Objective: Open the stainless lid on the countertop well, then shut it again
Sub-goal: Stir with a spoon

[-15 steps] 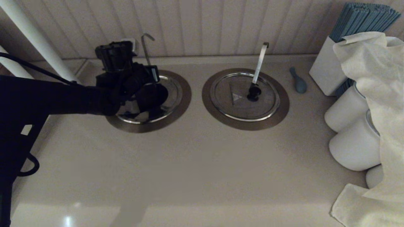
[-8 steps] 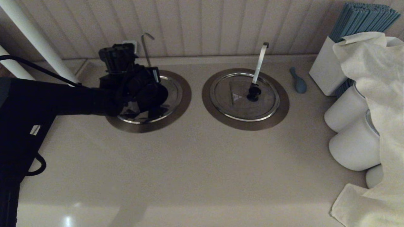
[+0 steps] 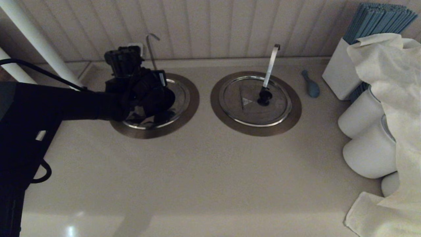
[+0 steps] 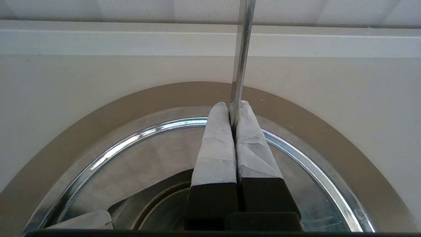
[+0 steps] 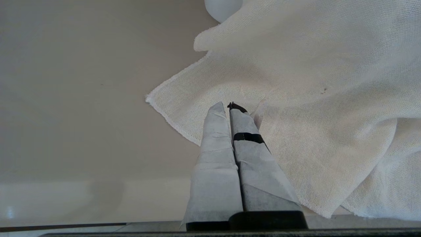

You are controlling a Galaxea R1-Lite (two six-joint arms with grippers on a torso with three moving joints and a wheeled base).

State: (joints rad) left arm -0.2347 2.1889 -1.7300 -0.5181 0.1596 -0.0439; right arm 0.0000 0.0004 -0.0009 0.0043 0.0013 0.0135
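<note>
The stainless lid (image 3: 181,95) lies in the left countertop well, ringed by the brownish collar (image 3: 193,104); my left arm hides most of it, knob included. A hooked ladle handle (image 3: 151,49) rises at its far edge. My left gripper (image 3: 154,93) hovers low over the lid, fingers pointing at the wall. In the left wrist view the gripper (image 4: 232,104) is shut, its tips at the foot of the ladle handle (image 4: 241,52), above the lid's shiny rim (image 4: 138,135). Whether the tips pinch the handle I cannot tell. My right gripper (image 5: 227,106) is shut and parked over a white cloth (image 5: 312,98).
The twin lid (image 3: 253,108) with its slanting ladle handle (image 3: 270,65) sits to the right. A blue spoon (image 3: 311,86), a white box of blue straws (image 3: 348,65), white jars (image 3: 368,151) and draped cloth (image 3: 388,82) crowd the right edge. A panelled wall stands behind.
The left arm has crept slightly right, carrying the gripper a little farther over the lid. Everything else stays put.
</note>
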